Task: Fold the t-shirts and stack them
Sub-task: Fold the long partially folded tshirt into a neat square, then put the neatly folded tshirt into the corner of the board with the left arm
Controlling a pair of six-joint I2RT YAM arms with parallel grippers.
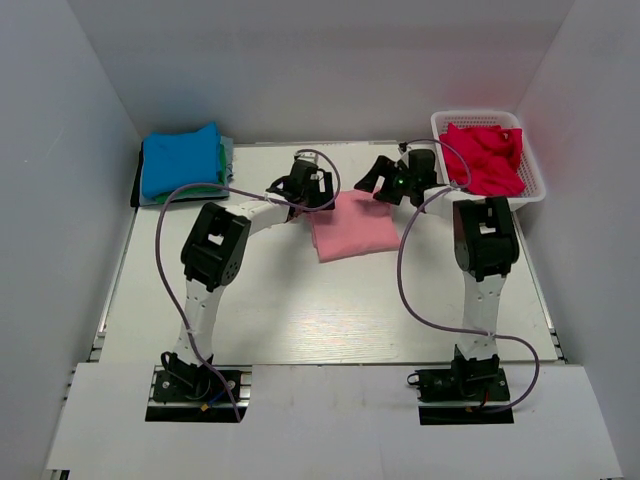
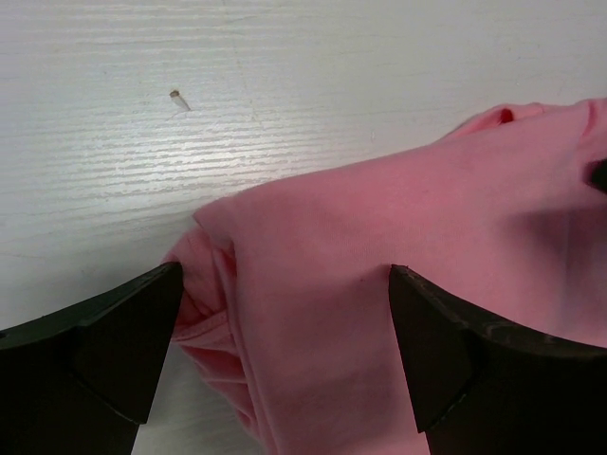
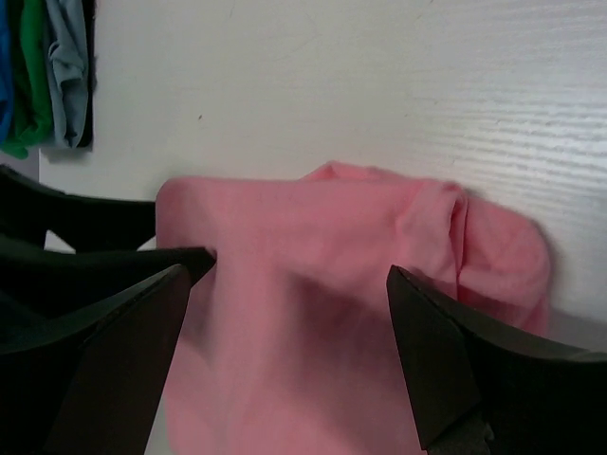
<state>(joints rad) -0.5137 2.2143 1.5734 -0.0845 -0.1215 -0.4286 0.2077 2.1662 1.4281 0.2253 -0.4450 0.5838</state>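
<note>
The pink shirt (image 1: pixel 352 227) lay folded into a rough square just above the middle of the white table (image 1: pixel 300 310) in the top view. Both arms reached in towards it from the bottom of the frame. The left gripper (image 2: pixel 285 275) sat at the shirt's upper left corner. Its own camera showed the two black fingers (image 2: pixel 104 351) spread wide, one on each side of a bunched, rolled edge of the pink cloth. The fingers were not pinching the cloth. A small dark speck (image 2: pixel 177 97) marked the bare table in the upper left of that view.

The right gripper (image 3: pixel 287 273) hung over the shirt's upper right corner. Its fingers (image 3: pixel 474 379) were also held well apart, with pink cloth filling the space between them. In that view a doubled fold showed on the right side of the shirt. The black tips of the other gripper came in at the left edge of the frame, just beside the cloth.

In the upper left of the top view, a stack of folded shirts lay at the far corner of the table. The blue shirt (image 1: pixel 180 160) was on top and a strip of the green shirt (image 3: pixel 31 85) showed under it. A grey layer (image 3: pixel 68 66) showed at the side of the stack.

At the upper right, the red shirt (image 1: pixel 485 157) lay crumpled in a white basket (image 1: pixel 478 114).
</note>
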